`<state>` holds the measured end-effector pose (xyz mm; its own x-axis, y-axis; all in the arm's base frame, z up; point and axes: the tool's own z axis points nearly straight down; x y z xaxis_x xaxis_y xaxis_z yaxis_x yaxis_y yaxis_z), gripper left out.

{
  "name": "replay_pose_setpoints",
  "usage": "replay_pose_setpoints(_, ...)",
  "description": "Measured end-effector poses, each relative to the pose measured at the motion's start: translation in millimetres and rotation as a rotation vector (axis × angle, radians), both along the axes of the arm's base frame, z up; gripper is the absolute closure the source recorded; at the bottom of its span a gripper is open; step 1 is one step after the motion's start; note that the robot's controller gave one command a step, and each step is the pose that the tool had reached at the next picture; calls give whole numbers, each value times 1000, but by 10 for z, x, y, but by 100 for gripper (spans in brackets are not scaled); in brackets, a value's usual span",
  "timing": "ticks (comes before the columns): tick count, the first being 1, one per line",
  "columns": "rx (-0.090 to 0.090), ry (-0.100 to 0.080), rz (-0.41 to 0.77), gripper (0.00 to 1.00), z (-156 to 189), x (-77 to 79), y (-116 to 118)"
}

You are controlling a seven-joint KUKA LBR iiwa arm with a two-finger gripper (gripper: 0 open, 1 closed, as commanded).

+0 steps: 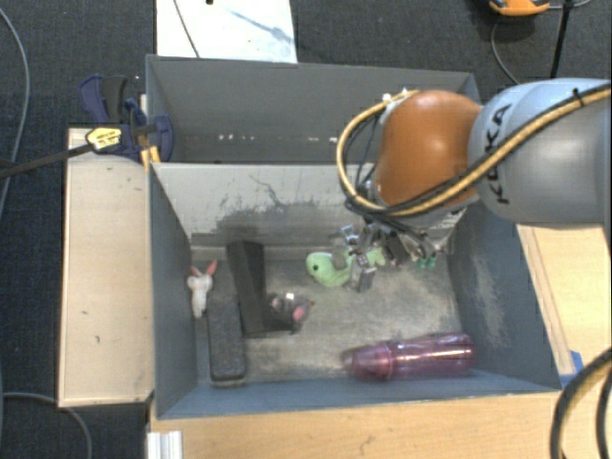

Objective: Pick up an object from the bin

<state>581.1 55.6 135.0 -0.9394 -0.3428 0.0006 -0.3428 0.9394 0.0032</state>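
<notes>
Currently the arm (555, 151) is reaching in from the right, its orange wrist cover (426, 142) hanging over the back right of the bin (287, 103), the claw (366, 261) pointing down near the floor. Cover and cables are hiding much of the claw; open or closed, cannot tell. A green rounded toy (328, 269) is lying just beside it, to the left; contact unclear. A purple bottle (409, 357) is lying along the front wall. Two black blocks (251, 285), a white figure (200, 290) and a small dark-and-pink piece (292, 306) are sitting further left.
</notes>
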Motion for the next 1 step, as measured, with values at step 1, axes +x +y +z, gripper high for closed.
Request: replay_pose_setpoints(1,1,-11,-20,100,1057,-32,-41)
